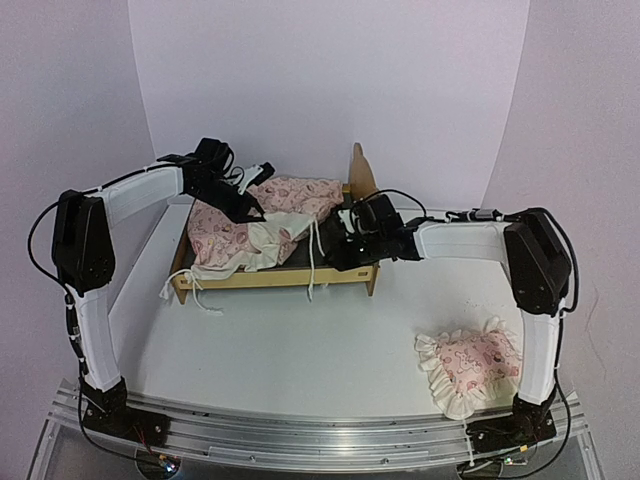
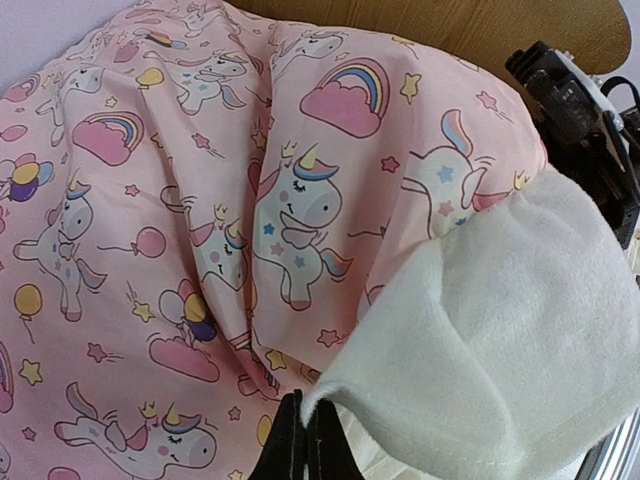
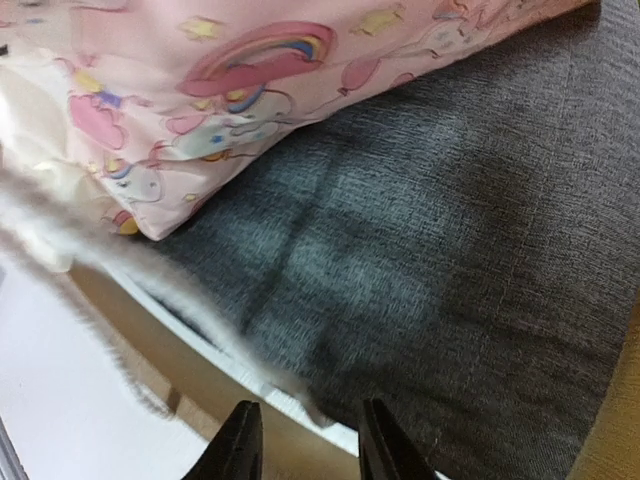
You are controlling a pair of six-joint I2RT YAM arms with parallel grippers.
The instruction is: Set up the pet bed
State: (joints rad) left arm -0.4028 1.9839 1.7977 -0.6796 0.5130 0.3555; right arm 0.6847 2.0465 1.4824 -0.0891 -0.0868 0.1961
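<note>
- The right claw hangs with its two fingers parted. Nothing is clearly caught between them, and a blurred white tie cord trails just in front of the tips.
- The pet bed lies directly beneath that claw, at the middle of the table toward its far edge. Its long axis runs left to right, roughly parallel to the near edge, with the headboard at the right end.
- Below the right claw the grey base is bare. The pink unicorn-print cushion is bunched toward the left, foot end.
- The left claw is closed and appears to pinch a turned-up fold of the cushion's cream underside.
- The coming move looks like pulling the cushion rightward along the bed's length. The right claw is nearer the empty end.
- The right arm rises from the near right corner, its forearm level and reaching left. The left arm rises from the near left corner and reaches right over the cushion.
- A ruffled pillow lies near the right arm's base, well apart from the bed.
</note>
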